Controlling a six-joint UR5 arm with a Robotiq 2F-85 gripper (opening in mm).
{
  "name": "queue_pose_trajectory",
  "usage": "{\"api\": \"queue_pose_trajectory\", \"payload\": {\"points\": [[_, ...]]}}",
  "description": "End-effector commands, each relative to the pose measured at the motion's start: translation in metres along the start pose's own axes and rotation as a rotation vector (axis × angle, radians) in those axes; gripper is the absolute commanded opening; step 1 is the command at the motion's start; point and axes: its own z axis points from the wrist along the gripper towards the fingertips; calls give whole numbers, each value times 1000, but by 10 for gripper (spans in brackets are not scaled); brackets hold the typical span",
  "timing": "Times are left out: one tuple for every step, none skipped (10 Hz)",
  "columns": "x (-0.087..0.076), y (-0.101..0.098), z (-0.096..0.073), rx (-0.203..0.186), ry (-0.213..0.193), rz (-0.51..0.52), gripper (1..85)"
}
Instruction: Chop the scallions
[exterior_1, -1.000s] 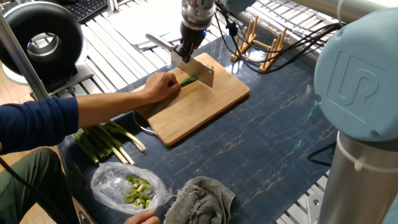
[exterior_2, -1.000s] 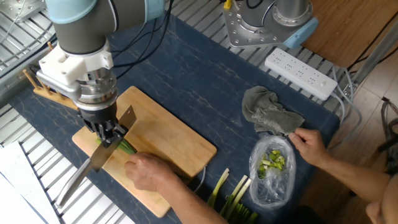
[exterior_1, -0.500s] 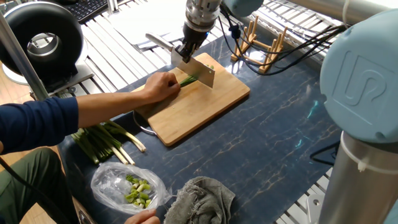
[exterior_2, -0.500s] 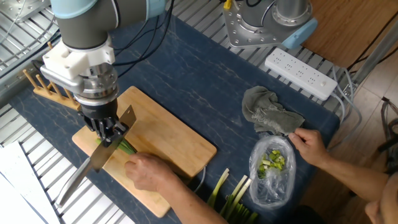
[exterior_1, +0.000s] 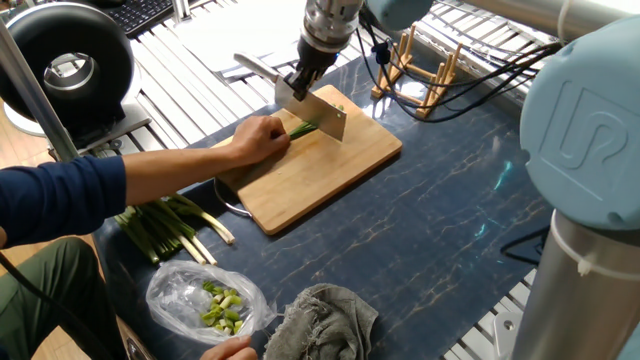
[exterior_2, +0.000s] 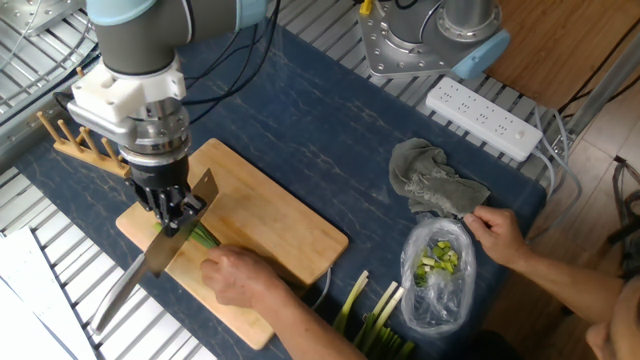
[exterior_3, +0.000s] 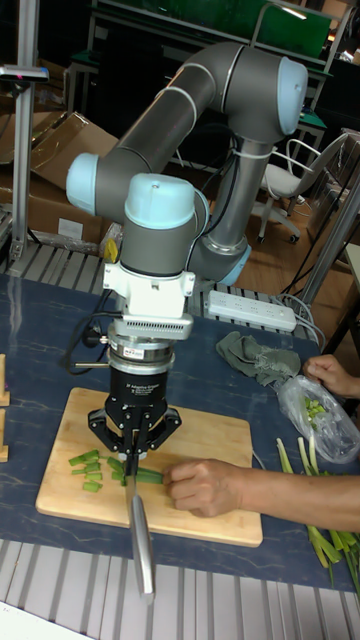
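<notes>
Scallions (exterior_3: 140, 473) are laid flat on the bamboo cutting board (exterior_1: 330, 175), near its edge on the side of the wooden rack (exterior_1: 420, 70). Their long axis runs along the length of the board: the held end points toward the person's hand (exterior_2: 240, 277), and the free cut end points toward the short end of the board where the chopped green bits (exterior_3: 88, 470) lie, just beside the blade. The stalks are pressed down by that hand, which is placed on the board close to the knife (exterior_2: 165, 245).

The knife is held in the gripper (exterior_3: 134, 442), whose three fingers are closed on the top of the blade near the handle. The blade is set across the stalks, its edge touching them or resting just over them; which of the two cannot be told. In the tall fixed view the knife runs toward the camera, past the near edge of the board.

A thicker bundle of stalks with white bases (exterior_1: 165, 225) is seen on the dark table (exterior_1: 440, 230), beside the board. A clear plastic bag of pale green chunks (exterior_2: 437, 265) is held by the person's other hand (exterior_2: 497, 232), next to a grey cloth (exterior_2: 430, 185).
</notes>
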Motion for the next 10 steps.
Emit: {"api": "queue_pose_trajectory", "payload": {"points": [[3, -24, -9, 44, -1, -20, 13], [4, -40, -18, 97, 8, -37, 13], [-5, -50, -34, 217, 29, -24, 13], [-13, -27, -41, 296, 58, 57, 13], [-26, -12, -45, 339, 54, 79, 13], [-33, -6, -44, 304, 38, 77, 13], [-32, -11, -44, 235, 22, 49, 13], [-30, -10, -51, 268, 31, 52, 13], [-33, -6, -55, 264, 29, 42, 13], [-34, 3, -56, 208, 19, 49, 13]]}}
